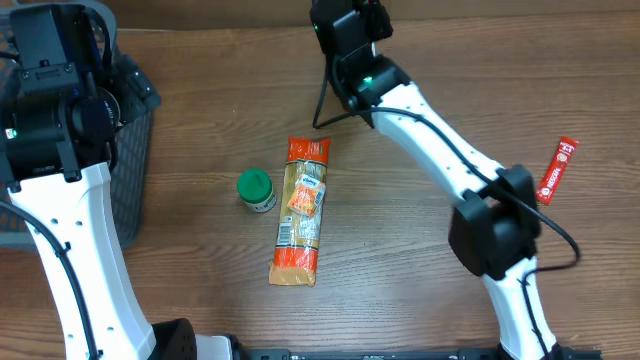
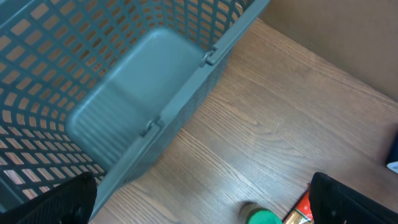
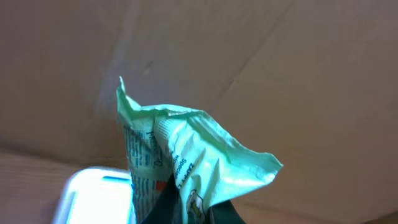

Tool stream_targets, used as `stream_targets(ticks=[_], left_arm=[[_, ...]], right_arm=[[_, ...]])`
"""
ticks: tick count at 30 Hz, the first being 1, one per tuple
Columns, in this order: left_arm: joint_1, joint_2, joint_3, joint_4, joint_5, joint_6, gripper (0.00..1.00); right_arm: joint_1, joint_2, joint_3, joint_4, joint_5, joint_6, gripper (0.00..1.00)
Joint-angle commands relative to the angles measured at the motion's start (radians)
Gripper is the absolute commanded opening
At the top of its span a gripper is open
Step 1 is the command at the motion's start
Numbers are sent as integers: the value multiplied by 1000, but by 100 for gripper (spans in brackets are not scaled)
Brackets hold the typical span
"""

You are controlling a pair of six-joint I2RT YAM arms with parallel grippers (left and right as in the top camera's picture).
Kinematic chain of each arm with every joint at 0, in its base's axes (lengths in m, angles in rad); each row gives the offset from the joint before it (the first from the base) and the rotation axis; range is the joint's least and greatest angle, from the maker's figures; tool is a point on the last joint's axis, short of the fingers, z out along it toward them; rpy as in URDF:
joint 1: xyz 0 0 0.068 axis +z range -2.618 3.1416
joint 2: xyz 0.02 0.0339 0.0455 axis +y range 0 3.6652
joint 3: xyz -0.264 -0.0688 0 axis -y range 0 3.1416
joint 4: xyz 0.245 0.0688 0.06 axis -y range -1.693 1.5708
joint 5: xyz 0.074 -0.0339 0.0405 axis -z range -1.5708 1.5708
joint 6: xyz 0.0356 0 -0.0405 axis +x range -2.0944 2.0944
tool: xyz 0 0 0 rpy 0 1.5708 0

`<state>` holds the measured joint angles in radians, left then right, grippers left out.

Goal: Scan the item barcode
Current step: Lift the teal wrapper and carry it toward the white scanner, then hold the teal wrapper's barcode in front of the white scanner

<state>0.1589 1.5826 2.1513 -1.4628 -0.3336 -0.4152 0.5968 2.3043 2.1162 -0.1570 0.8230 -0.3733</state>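
Observation:
In the right wrist view my right gripper [image 3: 194, 213] is shut on a crumpled pale green wipes packet [image 3: 186, 149] with printed text, which sticks up from the dark fingers. Just left of the packet a bright white glowing device [image 3: 96, 196] shows, blurred. From overhead, the right arm reaches to the table's far edge; the packet is hidden there. My left gripper [image 2: 202, 208] is open with nothing between its fingers, beside the grey basket [image 2: 124, 93].
On the wooden table lie a long orange noodle packet [image 1: 300, 212], a green-capped jar [image 1: 256, 190] left of it, and a red sachet [image 1: 557, 170] at the right. The grey mesh basket [image 1: 132, 190] stands at the left edge. Brown cardboard [image 3: 280, 74] rises behind the table.

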Motion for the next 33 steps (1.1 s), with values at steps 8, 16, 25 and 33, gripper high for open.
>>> stream_targets(ticks=[8,16,25,33], left_arm=[[4,6,11,0,-13,9,99],[4,6,11,0,-13,9,100],[4,6,11,0,-13,9,100],[4,6,11,0,-13,9,100]], right_arm=[[2,153,9,475,179,-241,4],[4,254,9,515,156,-184,4],[8,311,9,575,117,-146,4],[8,301,13,641,207,-151,4]])
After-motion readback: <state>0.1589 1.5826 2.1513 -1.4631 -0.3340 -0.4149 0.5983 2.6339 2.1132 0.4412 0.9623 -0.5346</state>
